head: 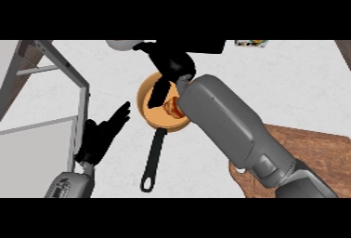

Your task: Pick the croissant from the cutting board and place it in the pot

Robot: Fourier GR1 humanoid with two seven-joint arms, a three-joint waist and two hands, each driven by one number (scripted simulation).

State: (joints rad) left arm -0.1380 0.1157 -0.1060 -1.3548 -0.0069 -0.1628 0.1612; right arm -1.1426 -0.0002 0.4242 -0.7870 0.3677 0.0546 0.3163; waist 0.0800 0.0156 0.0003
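Croissant (174, 108) lies inside the pot (152, 116), a shallow orange pan with a long black handle running toward 7 o'clock; only a brown-and-reddish part of the pastry shows, at the pan's 3 o'clock side, the rest hidden behind the grey forearm; whether the fingers touch it I cannot tell.

Head view: the right hand (171, 69) hangs over the pot's 12 o'clock rim, its black fingers pointing down into the pan with a thumb or finger reaching across the orange floor; the fingers look apart rather than clamped on anything, though the forearm hides part of them; the right forearm crosses the view from 5 o'clock up to the centre, covering the pot's 3 o'clock edge.

The left hand (101, 135) sits at 8 o'clock from the pot, fingers straight and spread, pointing toward 1 o'clock, holding nothing and well clear of the handle; its grey wrist enters at the lower edge.

The cutting board (312, 148), brown wood, lies at 4 o'clock, partly under the right forearm; the white surface (288, 83) carries everything; a grey metal frame (72, 74) runs along the 10 o'clock side.
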